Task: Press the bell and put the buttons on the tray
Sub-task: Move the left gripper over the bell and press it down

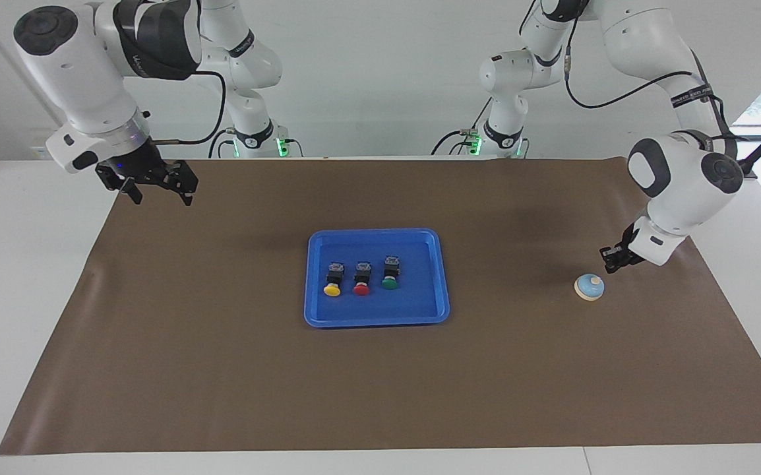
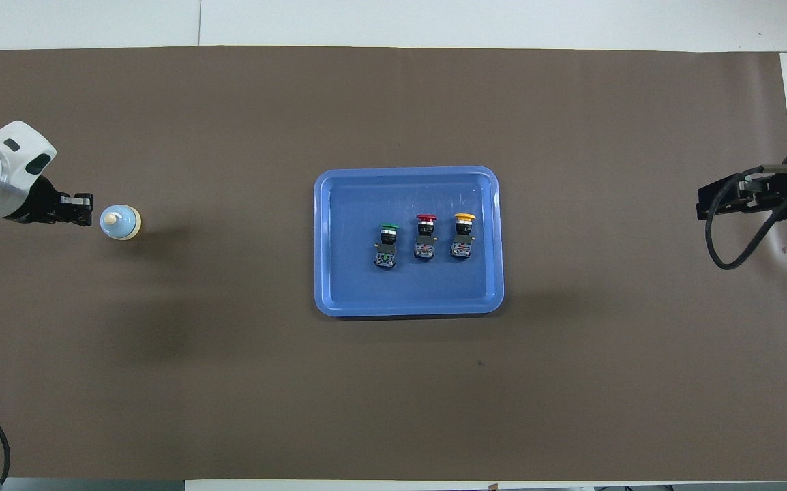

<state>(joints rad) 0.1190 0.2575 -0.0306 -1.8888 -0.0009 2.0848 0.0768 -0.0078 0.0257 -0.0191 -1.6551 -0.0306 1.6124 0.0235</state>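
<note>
While the three buttons are seen lying in a row inside the blue tray at the centre of the frame, the bell is found on the brown mat at the middle right of the facing view, well apart from the tray. In the overhead view the bell is recorded at the middle left. The yellow button, red button and green button are noted side by side, apart from one another, caps pointed toward the lower edge of the facing view.

The left gripper is observed just above and beside the bell in the facing view, its fingertips pressed together with nothing held; contact with the bell is not seen. In the overhead view it is recorded just beside the bell.

The right gripper is held over the mat's corner at the upper left of the facing view, jaws spread wide and empty; that arm is idle.
</note>
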